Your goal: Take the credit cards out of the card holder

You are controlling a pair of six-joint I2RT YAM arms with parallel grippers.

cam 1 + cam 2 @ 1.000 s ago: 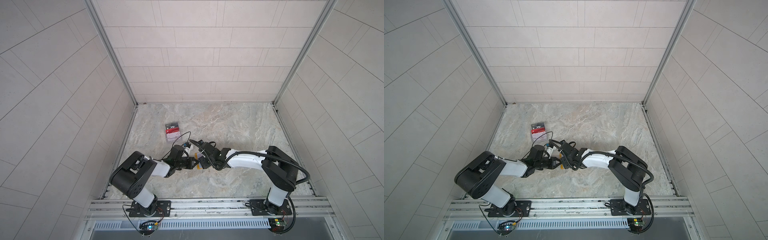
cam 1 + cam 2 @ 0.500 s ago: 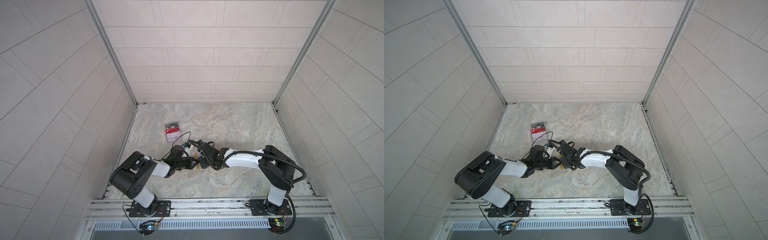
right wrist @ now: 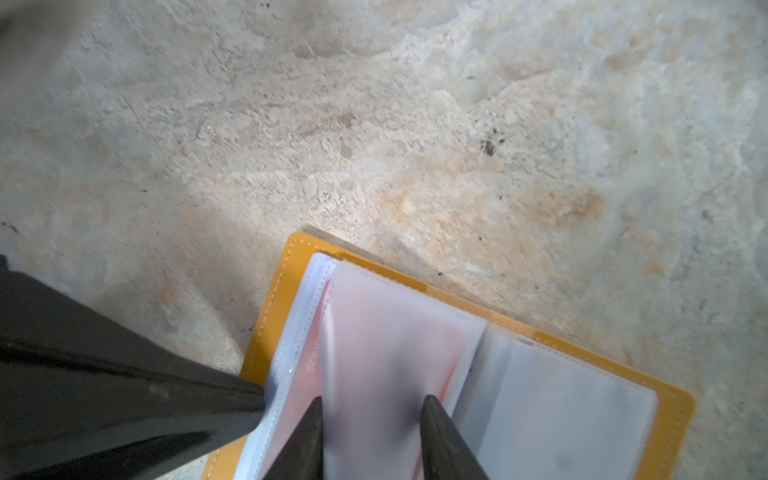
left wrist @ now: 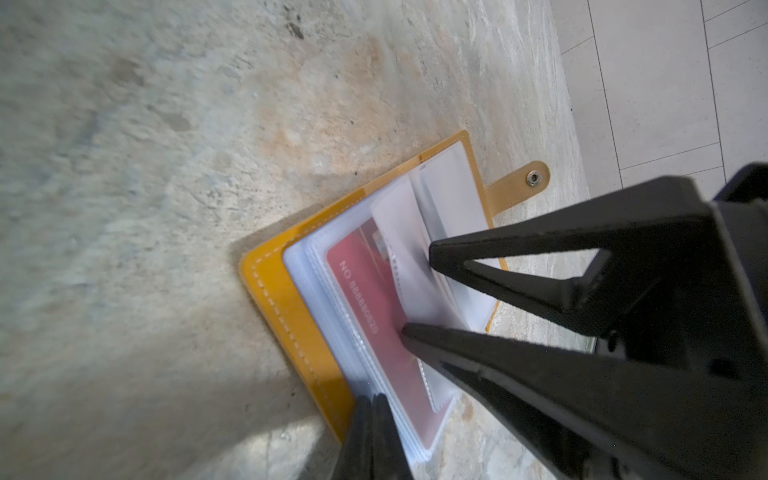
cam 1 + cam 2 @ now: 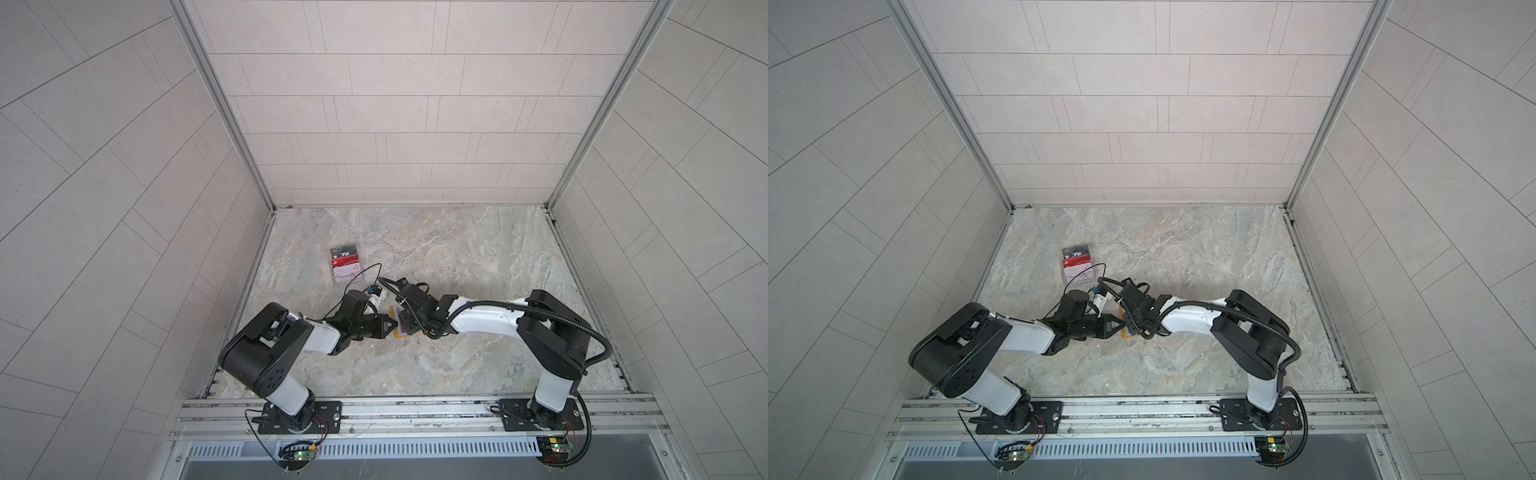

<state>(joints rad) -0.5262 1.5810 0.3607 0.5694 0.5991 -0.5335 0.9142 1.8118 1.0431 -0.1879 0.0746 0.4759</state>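
- The red card (image 4: pixel 365 316) sits inside a clear sleeve of the open card holder (image 4: pixel 291 324). The holder lies flat on the table (image 5: pixel 457 257), near the front and left of the middle, between the two arms. Plastic covers most of the card, so a pull may drag the sleeve instead.
- A loose page (image 3: pixel 374 332) stands up between the fingers of the right gripper (image 4: pixel 417 291). Those fingers are apart, tips down on the card's sleeve, grasping nothing that shows. Closing here would likely pinch the empty page, not the card.
- The left gripper (image 4: pixel 370 409) is clenched, tips together on the sleeves at the holder's left edge; whether a page is nipped I cannot tell. It pins one spot only, so the holder could pivot or lift.
- The two grippers are just beside each other and could bump.
- The stand (image 5: pixel 345 266) with three cards stands farther back on the left, well apart.
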